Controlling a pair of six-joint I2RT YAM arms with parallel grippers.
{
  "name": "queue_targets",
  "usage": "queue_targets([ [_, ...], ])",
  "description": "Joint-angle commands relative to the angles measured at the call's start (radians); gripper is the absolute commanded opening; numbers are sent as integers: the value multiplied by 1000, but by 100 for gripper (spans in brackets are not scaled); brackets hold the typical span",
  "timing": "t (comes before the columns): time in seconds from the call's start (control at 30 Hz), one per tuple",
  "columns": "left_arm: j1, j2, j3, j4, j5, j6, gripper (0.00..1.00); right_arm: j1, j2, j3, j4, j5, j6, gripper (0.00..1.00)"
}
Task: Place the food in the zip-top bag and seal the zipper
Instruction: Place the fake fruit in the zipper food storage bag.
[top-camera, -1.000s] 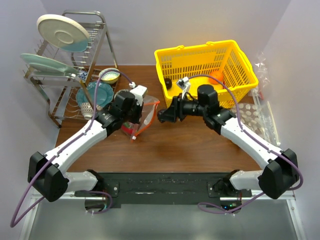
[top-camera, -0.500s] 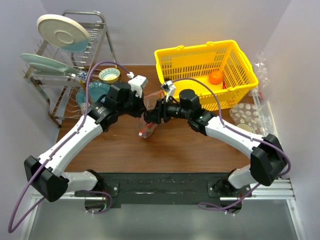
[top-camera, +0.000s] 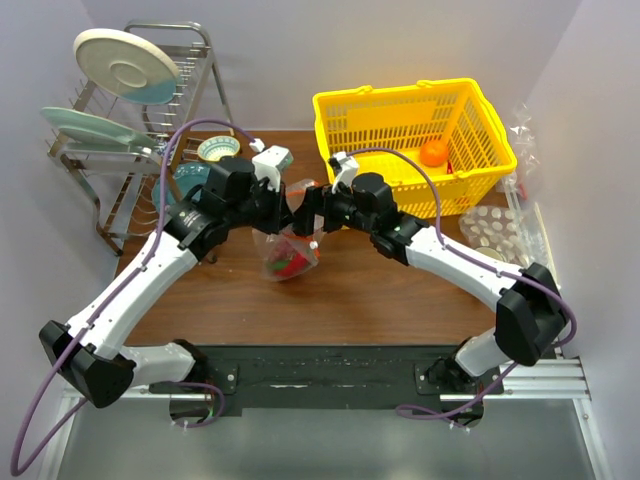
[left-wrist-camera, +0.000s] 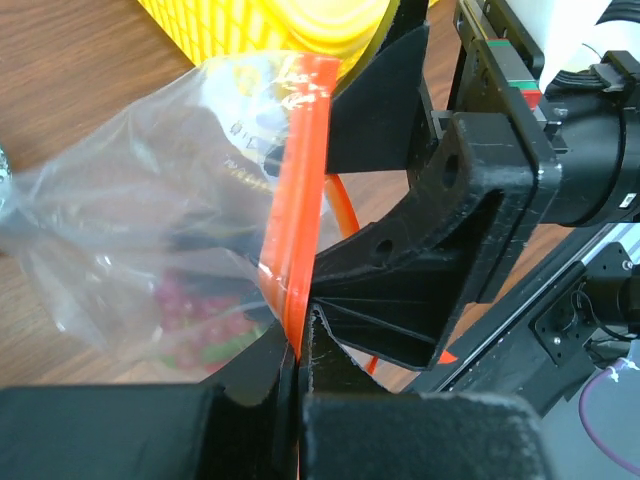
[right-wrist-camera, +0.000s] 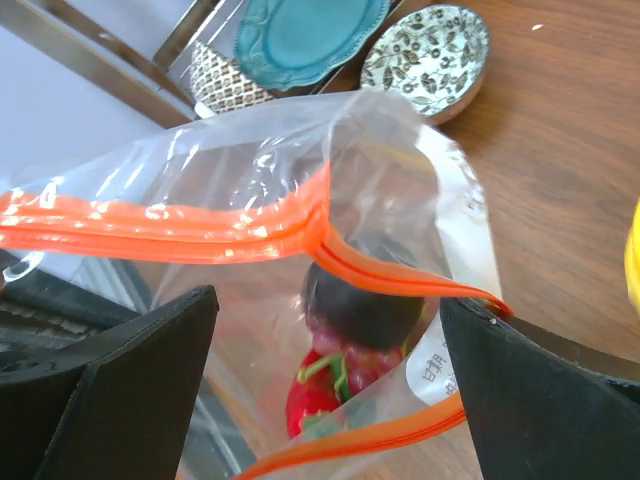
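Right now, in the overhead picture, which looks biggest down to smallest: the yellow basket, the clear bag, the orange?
1. yellow basket, largest by far
2. zip-top bag, clearly smaller
3. orange inside the basket, smallest

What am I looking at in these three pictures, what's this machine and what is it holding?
These are two robot arms bolted to a wooden table, each ending in a two-finger gripper. One picture looks down from above. The other two come from cameras on the wrists. The left gripper pinches the orange zipper of a clear zip-top bag. The right gripper stands open at the bag's mouth and holds nothing. Inside the bag are a dark round fruit and red grapes. An orange lies in the yellow basket, and a dish rack stands on the left.
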Motion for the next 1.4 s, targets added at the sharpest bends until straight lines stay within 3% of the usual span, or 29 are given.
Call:
queue_targets([
  [0.0, -6, -6, 47, 48, 31, -27, 0, 20, -48, 50, -34, 47, -17, 98],
  [0.27, -6, 11, 23, 50, -35, -14, 0, 22, -112, 151, -254, 111, -66, 91],
  [0.57, -6, -4, 30, 43, -55, -11, 0, 22, -106, 217, -491, 187, -113, 70],
  [0.97, -5, -7, 62, 19, -74, -8, 0, 22, -34, 214, -574, 236, -112, 57],
  [1.1, -5, -7, 64, 16, -77, -7, 0, 22, -28, 220, -576, 216, -109, 28],
  [1.17, -5, -1, 58, 19, -87, -1, 0, 23, -31, 239, -590, 210, -107, 21],
  [1.2, -5, 2, 47, 23, -90, 1, 0, 23, -33, 253, -602, 185, -106, 7],
  [1.23, -5, 7, 39, 24, -106, 4, 0, 23, -31, 288, -616, 174, -107, 1],
  [1.37, -5, 31, 0, 37, -137, 12, 0, 22, -20, 406, -714, 66, -107, 0],
])
